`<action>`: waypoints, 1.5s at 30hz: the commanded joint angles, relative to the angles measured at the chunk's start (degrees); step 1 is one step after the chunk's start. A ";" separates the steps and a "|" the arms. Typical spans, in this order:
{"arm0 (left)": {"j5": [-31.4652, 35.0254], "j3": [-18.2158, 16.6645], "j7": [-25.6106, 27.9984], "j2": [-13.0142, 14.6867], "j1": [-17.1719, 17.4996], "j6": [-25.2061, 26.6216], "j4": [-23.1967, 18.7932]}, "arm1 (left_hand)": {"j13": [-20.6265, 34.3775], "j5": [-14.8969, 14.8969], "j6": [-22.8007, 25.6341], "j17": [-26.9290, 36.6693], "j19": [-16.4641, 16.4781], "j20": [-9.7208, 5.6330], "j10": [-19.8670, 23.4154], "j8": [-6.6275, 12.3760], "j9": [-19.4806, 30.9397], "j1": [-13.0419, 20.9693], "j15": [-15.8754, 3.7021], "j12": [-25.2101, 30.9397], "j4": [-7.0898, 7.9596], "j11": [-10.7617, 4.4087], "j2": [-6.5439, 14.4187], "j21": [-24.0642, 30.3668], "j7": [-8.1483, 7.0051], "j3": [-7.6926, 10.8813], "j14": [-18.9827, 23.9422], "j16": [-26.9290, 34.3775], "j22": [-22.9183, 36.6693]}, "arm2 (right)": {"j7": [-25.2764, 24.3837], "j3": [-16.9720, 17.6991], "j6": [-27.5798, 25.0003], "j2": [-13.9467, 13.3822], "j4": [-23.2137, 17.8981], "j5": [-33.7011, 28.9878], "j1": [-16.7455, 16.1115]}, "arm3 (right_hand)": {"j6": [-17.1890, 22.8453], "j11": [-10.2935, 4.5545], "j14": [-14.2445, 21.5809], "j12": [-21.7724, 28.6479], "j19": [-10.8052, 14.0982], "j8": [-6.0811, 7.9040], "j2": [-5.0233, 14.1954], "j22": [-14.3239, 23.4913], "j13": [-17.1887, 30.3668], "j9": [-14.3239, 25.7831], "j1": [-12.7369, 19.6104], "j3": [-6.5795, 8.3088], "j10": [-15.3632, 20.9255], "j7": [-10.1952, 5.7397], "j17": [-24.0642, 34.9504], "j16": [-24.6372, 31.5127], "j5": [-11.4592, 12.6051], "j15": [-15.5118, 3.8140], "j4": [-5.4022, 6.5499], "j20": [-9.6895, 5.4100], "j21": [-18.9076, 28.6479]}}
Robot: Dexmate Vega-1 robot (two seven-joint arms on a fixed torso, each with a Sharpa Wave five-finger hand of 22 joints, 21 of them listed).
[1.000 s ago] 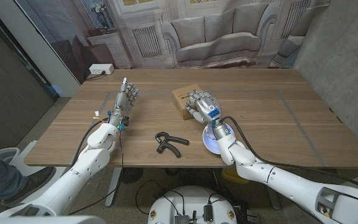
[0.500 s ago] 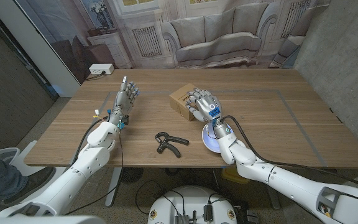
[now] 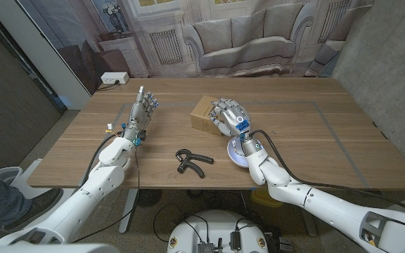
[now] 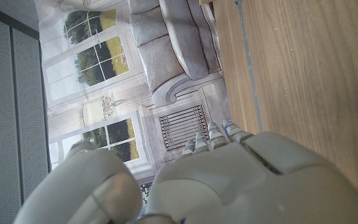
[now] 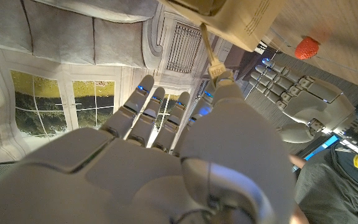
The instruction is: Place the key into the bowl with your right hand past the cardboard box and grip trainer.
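The right hand (image 3: pixel 229 117) is raised over the near edge of the cardboard box (image 3: pixel 204 114), with its fingers curled down. In the right wrist view, the key (image 5: pixel 211 57) is pinched at the fingertips (image 5: pixel 224 84) of this hand, a thin pale shaft that points toward the cardboard box (image 5: pixel 241 18). The white bowl (image 3: pixel 235 155) stands on the wooden table (image 3: pixel 315 140) just behind the right wrist, partly covered by the forearm. The black grip trainer (image 3: pixel 190 161) lies on the table to the left of the bowl, near the front edge. The left hand (image 3: pixel 142 112) is held level above the table, well apart from the box, with its fingers straight and holding nothing. In the right wrist view a small red ball (image 5: pixel 306 47) sits near the left hand (image 5: pixel 303 102).
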 commanded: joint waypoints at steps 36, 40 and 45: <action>-0.20 -0.30 -0.09 0.40 0.47 -0.05 -0.63 | 0.11 -0.03 -0.09 0.14 0.09 0.41 -0.14 0.00 0.20 0.23 -0.16 -0.08 -0.01 -0.29 0.39 -0.02 -0.14 -0.72 -0.02 -0.05 0.35 | 2.40 3.10 -2.57 -1.94 -7.67 -2.37 -3.14 | 0.27 0.02 1.19 0.01 0.21 0.44 0.64 0.27 0.16 1.78 0.55 -0.49 3.19 2.24 0.19 -0.54 -0.25 -8.64 -0.36 -6.34 0.11; -0.27 -0.33 -0.17 0.47 0.48 0.04 -0.76 | 0.11 -0.03 -0.08 0.14 0.06 0.39 -0.11 0.01 0.20 0.25 -0.16 -0.07 -0.02 -0.28 0.41 -0.03 -0.14 -0.75 -0.02 -0.05 0.35 | 2.88 3.39 -2.46 -2.20 -8.60 -2.42 -3.65 | 0.25 0.00 1.32 -0.03 0.24 0.50 0.67 0.28 0.17 1.99 0.52 -0.56 3.26 2.15 0.18 -0.53 -0.26 -8.65 -0.34 -6.35 0.13; -0.34 -0.43 -0.18 0.71 0.70 0.15 -1.27 | 0.11 -0.03 -0.04 0.13 0.05 0.38 -0.10 0.03 0.20 0.28 -0.19 -0.06 -0.03 -0.26 0.44 -0.03 -0.08 -0.81 0.00 -0.05 0.35 | 3.82 4.05 -2.40 -2.49 -10.04 -1.85 -4.58 | 0.16 -0.03 1.31 -0.14 0.14 0.57 0.69 0.28 0.17 2.30 0.48 -0.69 3.27 2.10 0.18 -0.60 -0.28 -8.74 -0.31 -6.38 0.09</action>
